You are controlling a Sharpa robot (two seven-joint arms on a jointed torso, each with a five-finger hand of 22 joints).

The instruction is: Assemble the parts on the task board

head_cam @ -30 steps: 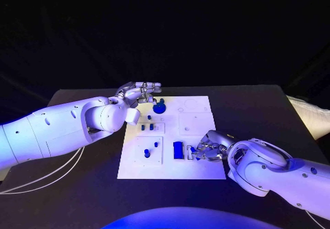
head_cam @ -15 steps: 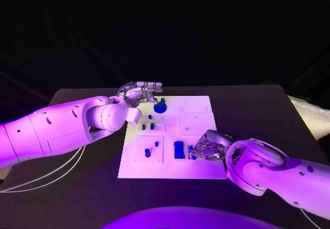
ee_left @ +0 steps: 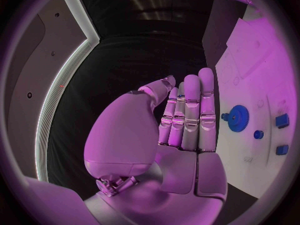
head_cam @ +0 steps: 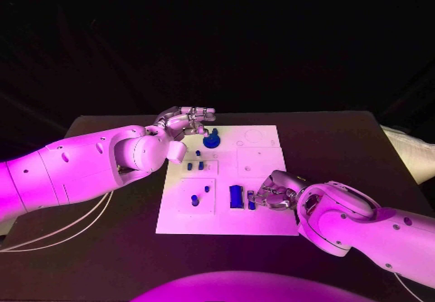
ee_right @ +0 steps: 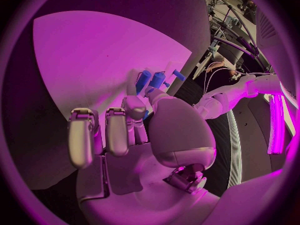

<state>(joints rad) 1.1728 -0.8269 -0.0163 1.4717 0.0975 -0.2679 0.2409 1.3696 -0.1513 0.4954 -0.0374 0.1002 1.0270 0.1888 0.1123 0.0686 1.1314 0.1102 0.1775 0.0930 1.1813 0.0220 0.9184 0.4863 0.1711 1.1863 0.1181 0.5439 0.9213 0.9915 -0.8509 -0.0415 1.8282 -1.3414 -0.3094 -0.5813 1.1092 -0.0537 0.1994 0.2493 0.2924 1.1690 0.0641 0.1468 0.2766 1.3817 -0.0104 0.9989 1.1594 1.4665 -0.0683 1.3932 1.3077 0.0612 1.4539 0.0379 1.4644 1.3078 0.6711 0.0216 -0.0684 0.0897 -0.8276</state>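
- the right hand (head_cam: 275,193) sits over the near right part of the task board (head_cam: 263,220), beside a tall blue block (head_cam: 235,197); from the head view its fingertips hide whatever is under them.
- the right wrist view shows more: its fingers (ee_right: 134,107) curl in around small blue parts (ee_right: 152,79), so it looks to be holding one, though the exact grip is hard to make out.
- the left hand (head_cam: 184,121) hovers at the far left corner of the board, just beside the round blue gear (head_cam: 210,142); the head view leaves its fingers unclear.
- the left wrist view shows that hand (ee_left: 181,125) flat, fingers straight and side by side, holding nothing, with the gear (ee_left: 237,118) apart from it on the board.
- other small blue pieces (head_cam: 193,167) lie in the board's middle recesses, too small to identify.
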